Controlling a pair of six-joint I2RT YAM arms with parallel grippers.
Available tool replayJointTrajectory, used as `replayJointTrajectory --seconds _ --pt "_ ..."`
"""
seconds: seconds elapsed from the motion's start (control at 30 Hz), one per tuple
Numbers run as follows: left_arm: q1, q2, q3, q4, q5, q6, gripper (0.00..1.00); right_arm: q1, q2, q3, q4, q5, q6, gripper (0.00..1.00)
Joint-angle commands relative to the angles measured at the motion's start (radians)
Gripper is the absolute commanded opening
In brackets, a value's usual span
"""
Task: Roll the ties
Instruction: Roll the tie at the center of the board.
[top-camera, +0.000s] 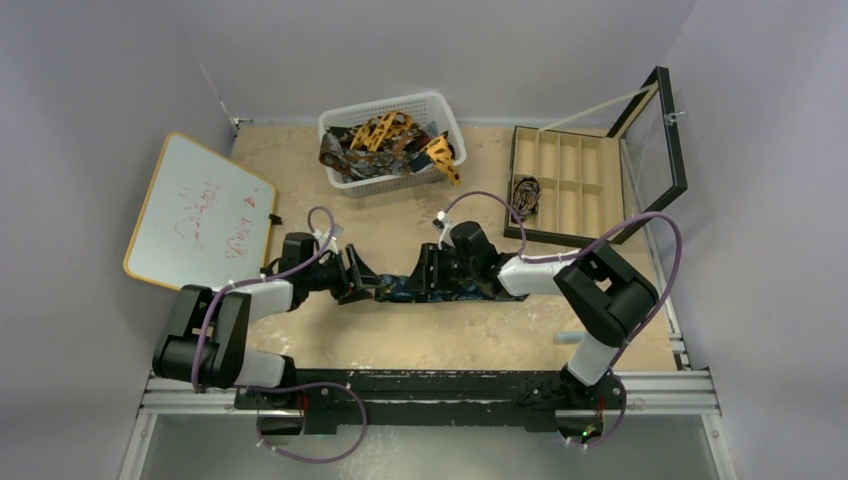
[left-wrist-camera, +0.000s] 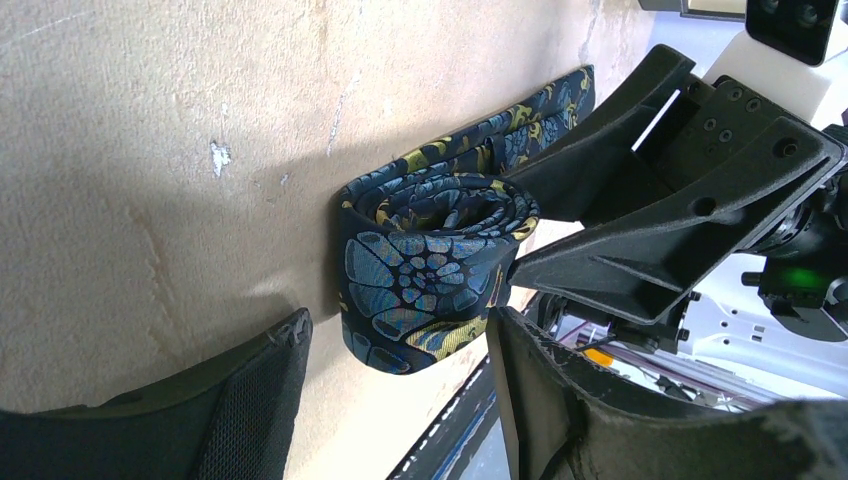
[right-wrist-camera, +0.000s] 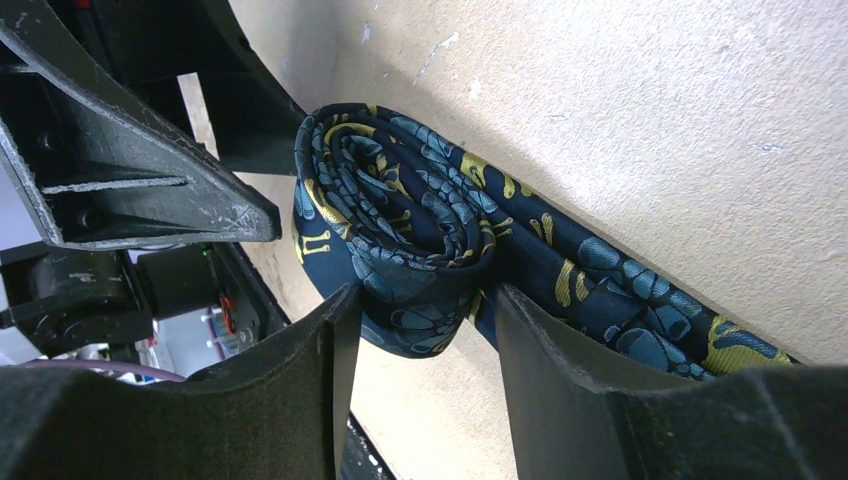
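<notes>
Dark navy tie (top-camera: 400, 288) with blue and gold print, flat on the surface (top-camera: 450, 340) between the two arms. One end wound up into a fat roll (left-wrist-camera: 430, 290). Left end effector (left-wrist-camera: 400, 335) open, one finger on each side of the roll, a gap on one side. Right end effector (right-wrist-camera: 422, 300) facing it, fingers snug against the roll. Hard to tell whether squeezing or only touching. Other ties (top-camera: 385, 140) piled in the white basket (top-camera: 440, 100) at the back.

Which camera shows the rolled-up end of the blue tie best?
The left wrist view: the roll sits whole and close, spiral clear. The right wrist view shows it close, lower edge partly hidden; the top view, just a small dark strip.
</notes>
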Motion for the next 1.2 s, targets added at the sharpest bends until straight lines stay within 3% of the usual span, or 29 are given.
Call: replayJointTrajectory --seconds 0.0,0.3,0.67,1.17 --pt "-0.003 0.0 0.02 0.04 0.024 0.028 0.63 -0.008 -0.022 0.032 -0.025 -0.022 -0.002 0.56" --pt "-0.003 0.0 0.019 0.041 0.03 0.029 0.63 -0.013 -0.038 0.028 -0.017 -0.017 0.001 0.53" --pt "-0.006 0.046 -0.001 0.153 0.047 -0.01 0.63 -0.03 0.105 0.07 -0.074 -0.016 0.002 0.35" --pt "-0.015 0.105 0.025 0.158 -0.009 0.028 0.64 -0.037 0.151 0.077 -0.071 -0.044 0.001 0.34"
